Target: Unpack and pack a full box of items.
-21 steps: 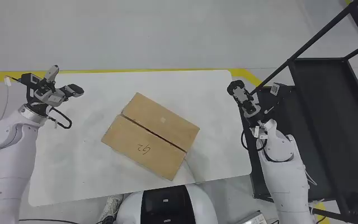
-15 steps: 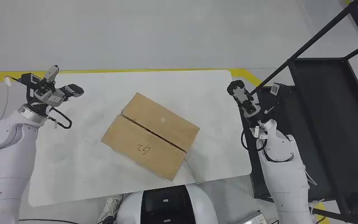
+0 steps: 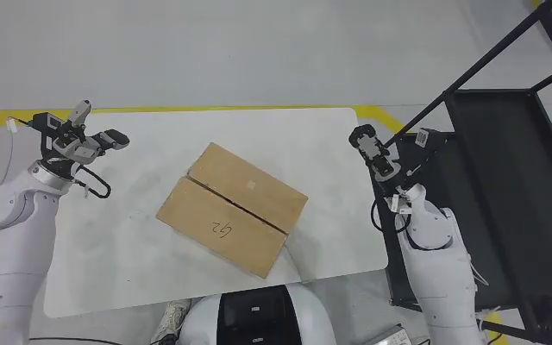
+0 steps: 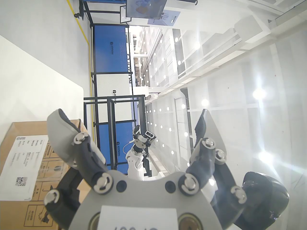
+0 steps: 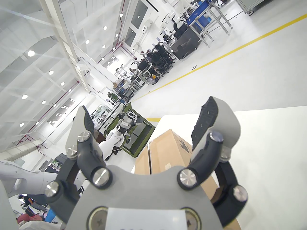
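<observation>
A: Jaws first, quick.
B: Left gripper (image 4: pixel 132 118) had its jaws spread wide, nothing between them. Right gripper (image 5: pixel 146 108) was the same: spread, empty.
A: Where were they?
B: Left one hung by the table (image 3: pixel 319 138) at its far left corner. Right one was at the far right corner, just beside the black rack (image 3: pixel 500 155). Both were well apart from the box.
A: And the box?
B: The cardboard box (image 3: pixel 233 207) sat mid-table, turned at an angle. Top flaps were shut, with the seam running down the middle. A white label was on one side wall.
A: Step?
B: My read: nothing had been unpacked yet, so opening the flaps came first.
A: How to do it well?
B: I'd bring one gripper down at the seam near an end, catch one flap's edge and lift it outward. The other gripper should brace the opposite wall so the box couldn't slide or spin. Fingers needed lining up with the seam, not the table edge. I couldn't tell whether there was tape.
</observation>
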Controlling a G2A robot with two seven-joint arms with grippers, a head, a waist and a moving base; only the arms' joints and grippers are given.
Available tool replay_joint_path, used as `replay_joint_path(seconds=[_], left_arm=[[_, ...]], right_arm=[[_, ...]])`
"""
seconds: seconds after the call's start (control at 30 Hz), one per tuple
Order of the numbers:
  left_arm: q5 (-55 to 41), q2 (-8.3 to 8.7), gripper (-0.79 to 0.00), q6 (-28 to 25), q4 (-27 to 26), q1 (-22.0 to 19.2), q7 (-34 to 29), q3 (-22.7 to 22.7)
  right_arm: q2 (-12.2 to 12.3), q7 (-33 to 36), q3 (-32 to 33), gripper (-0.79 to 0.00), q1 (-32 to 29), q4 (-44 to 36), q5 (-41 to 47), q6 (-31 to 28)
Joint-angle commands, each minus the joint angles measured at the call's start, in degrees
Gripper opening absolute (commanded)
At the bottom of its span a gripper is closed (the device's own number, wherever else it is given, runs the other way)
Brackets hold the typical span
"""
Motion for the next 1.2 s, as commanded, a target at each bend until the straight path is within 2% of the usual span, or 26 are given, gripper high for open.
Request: replay_joint_path(seconds=[0.0,0.17,0.37,0.5,0.63,0.87,0.97,1.17], left_arm=[[2.2,-0.05,0.0,1.0,-0.5,-0.3,-0.8,0.9],[6.8,-0.1,0.0,-0.1,4.0,-4.6,-10.2,3.4],[10.6,-0.68,0.0,-5.6,13.4,-11.7,-23.3,7.3],[11.9,-1.5,0.0,-6.9,19.0,-16.2,-30.3,10.6],[11.7,-2.51,0.0,-7.8,22.0,-18.7,-29.5,13.2],[11.4,-2.6,0.0,-8.1,22.3,-18.8,-29.2,13.2],[11.4,-2.61,0.0,-8.0,22.2,-18.6,-28.7,13.2],[15.2,-1.55,0.0,-8.8,15.1,-13.2,-22.0,11.3]], right_arm=[[0.2,3.7,-1.2,0.0,-0.7,-0.5,0.2,1.5],[0.6,10.9,-5.1,0.0,-3.1,-2.2,-1.0,4.5],[1.2,17.1,-6.2,0.0,-6.9,-3.8,5.8,10.4],[1.8,23.5,-6.2,0.0,-9.5,-5.1,7.2,13.0],[2.1,25.6,-6.2,0.0,-10.6,-5.4,8.1,13.9],[2.1,25.3,-6.2,0.0,-10.6,-5.2,7.9,14.2],[2.1,22.7,-7.4,0.0,-10.0,-4.0,6.4,17.9],[2.2,17.5,-8.4,0.0,-9.1,-2.0,4.9,22.3]])
